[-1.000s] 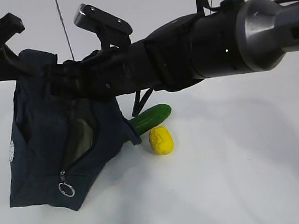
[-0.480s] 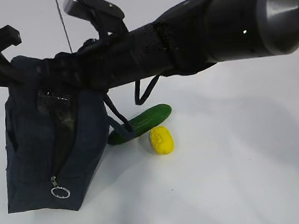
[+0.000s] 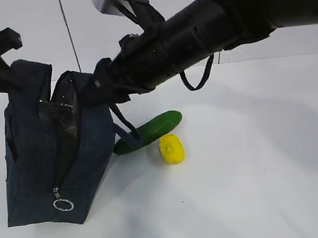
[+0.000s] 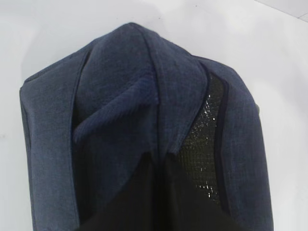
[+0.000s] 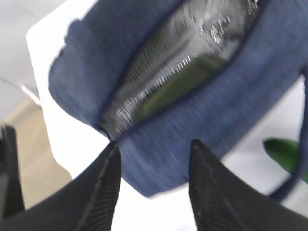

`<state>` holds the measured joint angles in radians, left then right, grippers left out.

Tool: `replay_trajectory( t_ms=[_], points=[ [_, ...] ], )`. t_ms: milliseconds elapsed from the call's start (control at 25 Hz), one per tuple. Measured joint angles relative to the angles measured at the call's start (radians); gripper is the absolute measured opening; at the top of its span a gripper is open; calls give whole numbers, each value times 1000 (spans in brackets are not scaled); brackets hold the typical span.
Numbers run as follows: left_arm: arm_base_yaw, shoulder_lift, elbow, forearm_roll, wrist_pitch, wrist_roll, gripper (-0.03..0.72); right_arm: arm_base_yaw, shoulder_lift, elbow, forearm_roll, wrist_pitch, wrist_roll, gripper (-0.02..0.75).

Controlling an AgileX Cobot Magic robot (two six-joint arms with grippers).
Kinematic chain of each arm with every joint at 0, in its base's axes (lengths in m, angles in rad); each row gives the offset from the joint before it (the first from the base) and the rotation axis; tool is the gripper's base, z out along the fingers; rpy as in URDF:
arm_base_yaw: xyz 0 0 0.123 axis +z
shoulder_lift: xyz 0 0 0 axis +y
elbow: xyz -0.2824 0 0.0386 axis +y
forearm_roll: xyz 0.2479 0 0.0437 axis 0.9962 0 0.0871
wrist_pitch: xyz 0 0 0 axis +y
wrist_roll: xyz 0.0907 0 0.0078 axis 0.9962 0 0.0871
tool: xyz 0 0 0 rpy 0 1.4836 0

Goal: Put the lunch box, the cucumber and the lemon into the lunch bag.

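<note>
woven cloth lunch bag (image 3: 36, 159), glossy cucumber (image 3: 158, 126)

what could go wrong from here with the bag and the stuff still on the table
1. The lunch bag stands propped by the left claw pinching its top fabric; if that grip slips, the bag could slump and its opening close.
2. The right claw, open and empty just over the bag's edge, could snag the loop handle hanging beside it.
3. That handle drapes onto the cucumber, so tugging the bag might roll it against the lemon.
</note>
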<state>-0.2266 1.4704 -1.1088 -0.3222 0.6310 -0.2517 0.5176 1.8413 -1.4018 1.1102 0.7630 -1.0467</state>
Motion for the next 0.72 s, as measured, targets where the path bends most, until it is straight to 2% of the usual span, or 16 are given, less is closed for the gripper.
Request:
replay_trajectory(
  t_ms=[400, 640, 720],
  points=[
    [0, 0, 0, 59, 8, -1, -5, -88, -2, -2, -227, 74, 0, 356],
    [0, 0, 0, 94, 16, -1, -5, -98, -2, -32, -401, 64, -58, 360],
    [0, 0, 0, 102, 16, -1, -5, -98, -2, -36, -434, 37, -88, 391]
  ],
)
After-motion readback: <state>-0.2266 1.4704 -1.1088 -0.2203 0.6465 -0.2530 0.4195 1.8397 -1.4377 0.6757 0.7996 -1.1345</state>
